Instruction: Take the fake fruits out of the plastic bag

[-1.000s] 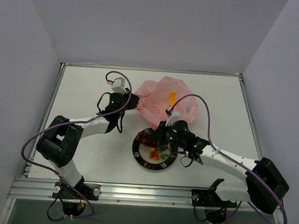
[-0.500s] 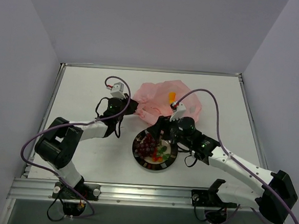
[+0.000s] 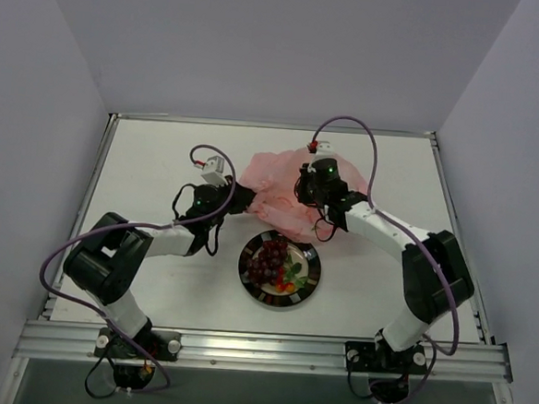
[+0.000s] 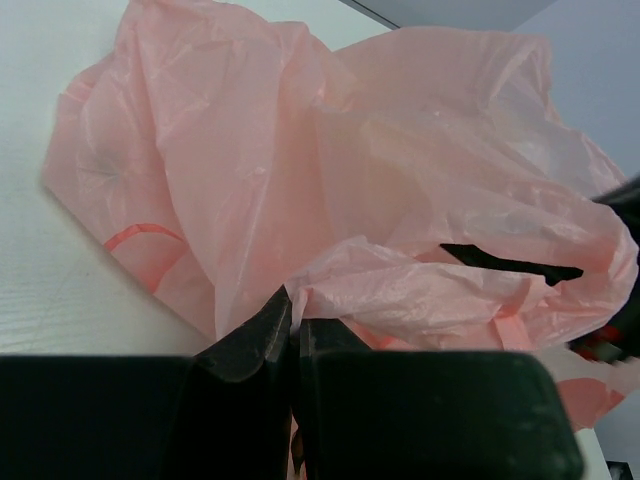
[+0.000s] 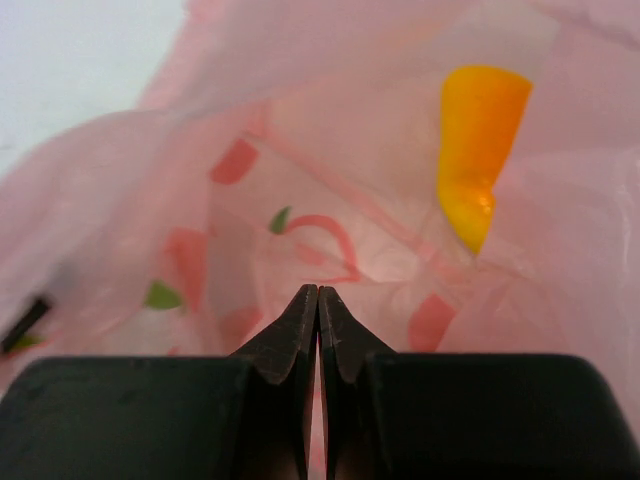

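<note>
One pink bag [image 3: 280, 180], one plate [image 3: 311, 277], one grape bunch [image 3: 267, 259], one yellow fruit [image 5: 478, 150], and small red pieces [image 3: 288, 283] too tiny to count.

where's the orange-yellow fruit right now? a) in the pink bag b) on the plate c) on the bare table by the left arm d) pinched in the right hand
a: the right wrist view shows the orange-yellow fruit surrounded by the film of the pink bag, apart from the shut right hand; from above, the plate holds only the grapes and small red-orange and green pieces.
</note>
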Controlling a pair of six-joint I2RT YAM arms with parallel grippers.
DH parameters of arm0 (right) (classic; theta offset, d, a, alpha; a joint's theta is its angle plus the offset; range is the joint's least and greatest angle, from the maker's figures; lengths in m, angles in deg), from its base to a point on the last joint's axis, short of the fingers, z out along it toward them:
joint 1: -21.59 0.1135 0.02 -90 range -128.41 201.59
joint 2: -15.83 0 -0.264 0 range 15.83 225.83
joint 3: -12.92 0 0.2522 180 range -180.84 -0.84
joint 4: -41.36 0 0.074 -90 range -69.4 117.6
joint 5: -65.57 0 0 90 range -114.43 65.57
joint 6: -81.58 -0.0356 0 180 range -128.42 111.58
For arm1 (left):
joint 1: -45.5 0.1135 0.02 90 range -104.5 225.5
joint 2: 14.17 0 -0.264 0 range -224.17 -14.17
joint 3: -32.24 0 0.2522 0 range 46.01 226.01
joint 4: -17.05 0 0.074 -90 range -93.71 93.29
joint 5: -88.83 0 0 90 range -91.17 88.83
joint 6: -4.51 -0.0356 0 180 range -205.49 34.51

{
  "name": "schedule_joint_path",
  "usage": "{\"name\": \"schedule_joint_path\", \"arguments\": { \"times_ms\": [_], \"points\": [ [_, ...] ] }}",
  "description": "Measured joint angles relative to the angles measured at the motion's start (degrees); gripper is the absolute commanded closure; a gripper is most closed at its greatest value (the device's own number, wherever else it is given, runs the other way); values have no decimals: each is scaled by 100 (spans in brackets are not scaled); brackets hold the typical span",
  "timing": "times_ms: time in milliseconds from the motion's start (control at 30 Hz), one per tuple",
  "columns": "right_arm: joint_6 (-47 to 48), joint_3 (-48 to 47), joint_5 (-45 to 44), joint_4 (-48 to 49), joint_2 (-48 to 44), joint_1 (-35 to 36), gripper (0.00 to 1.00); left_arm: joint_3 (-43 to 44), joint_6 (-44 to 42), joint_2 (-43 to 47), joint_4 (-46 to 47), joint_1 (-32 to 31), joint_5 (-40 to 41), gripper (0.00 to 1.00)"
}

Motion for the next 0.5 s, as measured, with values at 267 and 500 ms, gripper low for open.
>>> {"name": "schedule_joint_path", "arguments": {
  "times_ms": [267,500],
  "points": [
    [-356,-470,-820,35,1303,-210,86,-94,24,-15,190,-162,-125,98],
    [-1021,-741,-1672,293,1974,-363,40,-201,9,-15,256,-229,-175,98]
  ]
}}
